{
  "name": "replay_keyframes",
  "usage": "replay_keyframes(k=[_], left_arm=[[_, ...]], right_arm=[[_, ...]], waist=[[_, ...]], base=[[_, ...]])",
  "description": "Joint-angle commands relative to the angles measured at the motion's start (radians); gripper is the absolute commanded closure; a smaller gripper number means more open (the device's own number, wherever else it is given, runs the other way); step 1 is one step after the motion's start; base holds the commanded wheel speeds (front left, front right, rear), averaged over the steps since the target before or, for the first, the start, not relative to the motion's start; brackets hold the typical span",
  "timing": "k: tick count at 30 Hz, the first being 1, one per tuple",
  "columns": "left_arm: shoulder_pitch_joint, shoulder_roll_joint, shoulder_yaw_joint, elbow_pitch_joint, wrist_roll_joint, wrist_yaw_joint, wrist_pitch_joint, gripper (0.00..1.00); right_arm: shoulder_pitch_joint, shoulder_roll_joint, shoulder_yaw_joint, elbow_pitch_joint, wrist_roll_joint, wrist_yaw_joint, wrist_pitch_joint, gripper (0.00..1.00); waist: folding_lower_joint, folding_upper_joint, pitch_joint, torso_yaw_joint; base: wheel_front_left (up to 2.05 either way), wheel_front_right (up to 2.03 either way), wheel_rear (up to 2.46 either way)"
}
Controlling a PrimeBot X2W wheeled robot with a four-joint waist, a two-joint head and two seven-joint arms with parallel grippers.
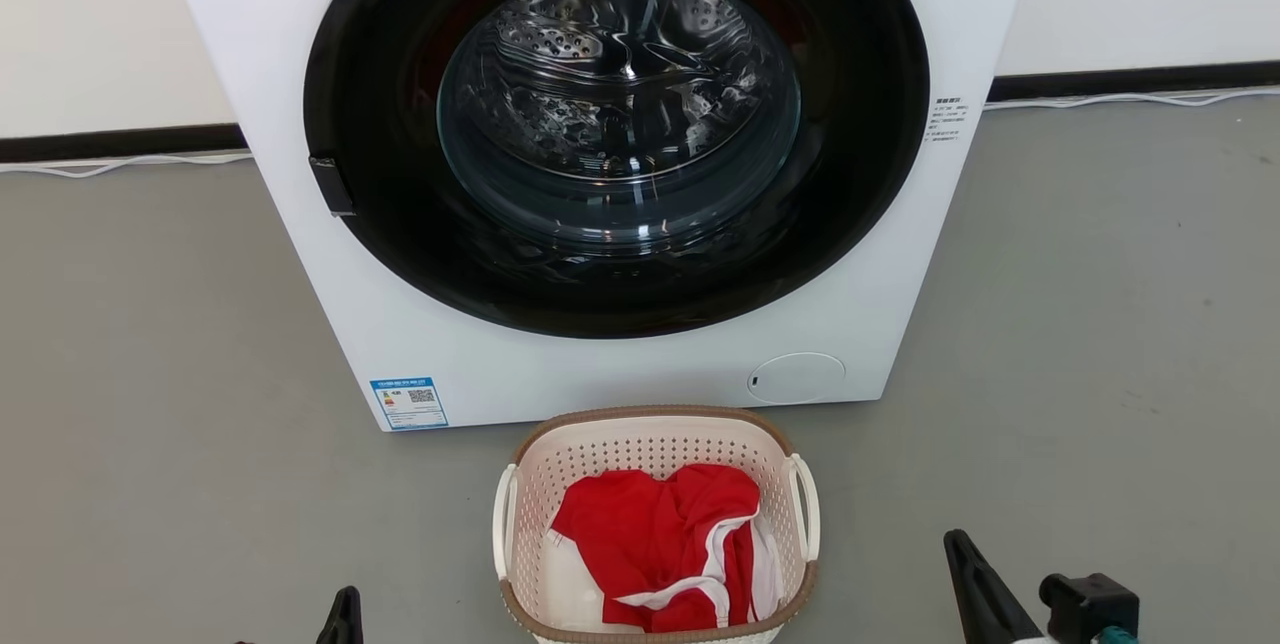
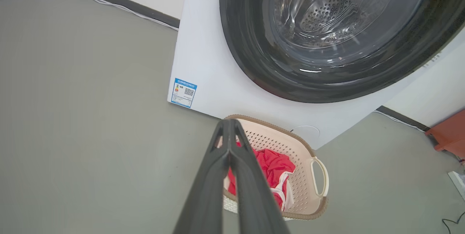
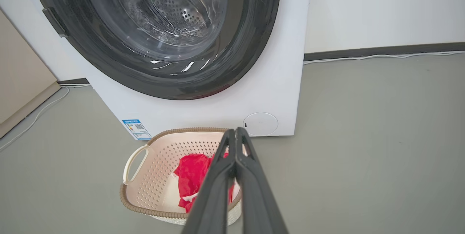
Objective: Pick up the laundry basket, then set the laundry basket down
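Left gripper [image 2: 228, 124]: clenched. In the left wrist view its two dark fingers are pressed together from the tips down most of their length, with nothing between them. In the head view one finger tip [image 1: 345, 621] shows at the bottom edge, left of the laundry basket [image 1: 655, 421] and apart from it, so the gripper touches nothing. The laundry basket stands upright on the grey floor [image 1: 150, 374], just in front of the white washing machine [image 1: 300, 254] and centred below its round dark door [image 1: 620, 114]. Whether its far rim touches the machine front cannot be told. A white loop handle [image 1: 503, 521] is on the basket's left side and a second one [image 1: 807, 504] on its right. Both are free of any finger. A red garment with white trim [image 1: 650, 534] lies crumpled inside the basket, below the brown rim. On the machine front, a blue label [image 1: 408, 403] sits at the lower left corner and a round white cap [image 1: 796, 377] at the lower right. Right gripper [image 3: 235, 132]: clenched. In the right wrist view its fingers meet at the tips and hold nothing. In the head view a finger [image 1: 975, 584] rises from the bottom edge, right of the basket and apart from its right handle.
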Motion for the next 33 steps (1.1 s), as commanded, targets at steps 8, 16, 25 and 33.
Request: replay_keyframes(k=[8,16,25,33], left_arm=[[-0.051,0.007,0.009,-0.036,-0.106,-0.007,0.026,1.0],[-0.064,0.009,0.012,-0.042,-0.19,-0.01,0.05,1.0],[-0.079,0.011,0.016,-0.05,-0.284,-0.013,0.076,1.0],[-0.09,0.012,0.019,-0.056,-0.358,-0.016,0.097,1.0]], right_arm=[[-0.038,-0.001,-0.016,-0.045,0.127,0.001,0.03,1.0],[-0.045,-0.001,-0.025,-0.058,0.231,0.002,0.054,1.0],[-0.053,-0.002,-0.036,-0.072,0.347,0.002,0.08,1.0],[-0.059,-0.002,-0.044,-0.083,0.437,0.003,0.101,1.0]], waist=[[-0.0003,-0.0001,0.002,0.003],[-0.0003,-0.0001,0.003,0.007],[-0.0003,-0.0001,0.004,0.01],[-0.0003,-0.0001,0.005,0.013]], base=[[0.0,0.0,0.0],[0.0,0.0,0.0],[0.0,0.0,0.0],[0.0,0.0,0.0]])
